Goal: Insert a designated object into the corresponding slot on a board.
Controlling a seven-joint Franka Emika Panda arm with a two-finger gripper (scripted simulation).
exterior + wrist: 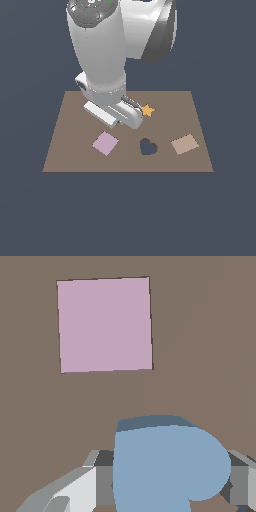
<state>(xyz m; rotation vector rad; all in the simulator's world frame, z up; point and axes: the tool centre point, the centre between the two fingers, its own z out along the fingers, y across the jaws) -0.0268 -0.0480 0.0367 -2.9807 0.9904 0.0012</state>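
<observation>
The light-blue heart block (167, 466) sits between my gripper's (172, 478) two fingers, whose grey pads touch its two sides, so the gripper is shut on it. In the exterior view the gripper (120, 116) hangs low over the back middle of the brown board (75, 150), and the hand hides the heart. The dark heart-shaped slot (148, 147) lies open on the board, nearer the front and toward the exterior view's right of the gripper. Whether the heart rests on the board or is lifted off it, I cannot tell.
A pink square (105, 143) lies flat on the board just in front of the gripper; it also fills the far part of the wrist view (105, 325). An orange star (148, 110) sits right beside the hand. A tan square (185, 144) lies beside the slot.
</observation>
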